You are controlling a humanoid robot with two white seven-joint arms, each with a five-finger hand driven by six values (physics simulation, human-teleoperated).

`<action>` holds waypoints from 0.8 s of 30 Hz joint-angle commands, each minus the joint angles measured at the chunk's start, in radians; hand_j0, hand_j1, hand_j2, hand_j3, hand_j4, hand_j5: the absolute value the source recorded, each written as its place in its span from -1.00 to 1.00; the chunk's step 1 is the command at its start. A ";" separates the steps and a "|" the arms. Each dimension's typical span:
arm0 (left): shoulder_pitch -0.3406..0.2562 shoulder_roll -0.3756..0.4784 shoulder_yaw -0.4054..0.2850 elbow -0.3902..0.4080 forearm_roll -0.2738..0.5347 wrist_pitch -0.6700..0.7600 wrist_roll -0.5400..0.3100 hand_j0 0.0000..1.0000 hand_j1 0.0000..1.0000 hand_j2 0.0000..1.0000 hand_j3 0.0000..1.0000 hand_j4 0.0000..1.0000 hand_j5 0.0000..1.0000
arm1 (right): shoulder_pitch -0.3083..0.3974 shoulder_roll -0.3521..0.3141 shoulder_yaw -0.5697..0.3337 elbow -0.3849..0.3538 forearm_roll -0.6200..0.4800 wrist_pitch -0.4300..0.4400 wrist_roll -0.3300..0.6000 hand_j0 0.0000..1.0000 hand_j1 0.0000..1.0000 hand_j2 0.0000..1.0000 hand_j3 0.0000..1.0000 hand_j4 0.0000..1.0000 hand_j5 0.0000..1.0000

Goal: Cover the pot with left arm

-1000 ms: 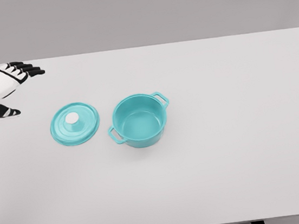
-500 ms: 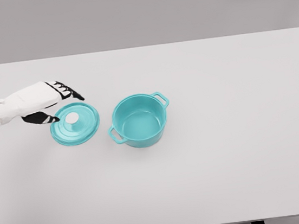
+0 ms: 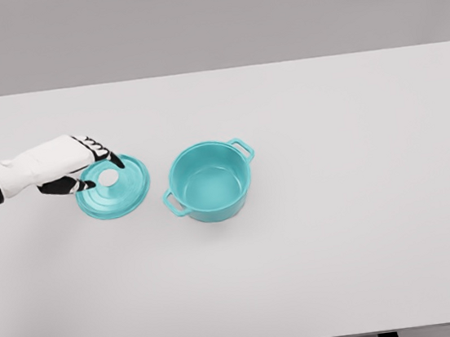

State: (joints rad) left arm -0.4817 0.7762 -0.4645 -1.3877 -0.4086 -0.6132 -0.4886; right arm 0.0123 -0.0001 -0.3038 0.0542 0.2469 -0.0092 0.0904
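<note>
Pot (image 3: 209,182): turquoise, round, open-topped, with two small loop handles, one at the upper right of the rim and one at the lower left. Interior same colour, nothing inside. Stands upright on the white worktop (image 3: 339,228), a little left of centre.

Lid (image 3: 113,185): turquoise, round, shallow-domed with a raised rim ring and a white knob (image 3: 109,177) at its centre. Lies flat on the worktop just beside the pot, to its left, apart from it. Pot uncovered.

Left hand (image 3: 72,162): white shell with black fingers (image 3: 114,157), entering from the left edge. It sits over the lid's upper left part. Fingers partly curled, with a finger above the knob and the thumb below and left of it; they bracket the knob but whether they touch it cannot be told. Nothing lifted.

Change from half a second ago: the hand has shifted slightly right and down, its fingertips now over the lid rather than at its edge. Lid and pot are unmoved.
</note>
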 commanded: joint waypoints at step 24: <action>0.009 -0.054 -0.017 0.068 -0.001 0.002 0.001 0.44 0.44 0.44 0.44 0.44 0.44 | 0.000 0.000 0.000 -0.001 0.000 0.000 0.000 1.00 1.00 1.00 1.00 1.00 1.00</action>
State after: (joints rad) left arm -0.4725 0.7313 -0.4794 -1.3328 -0.4159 -0.6131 -0.4884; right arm 0.0123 -0.0001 -0.3038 0.0539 0.2469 -0.0092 0.0903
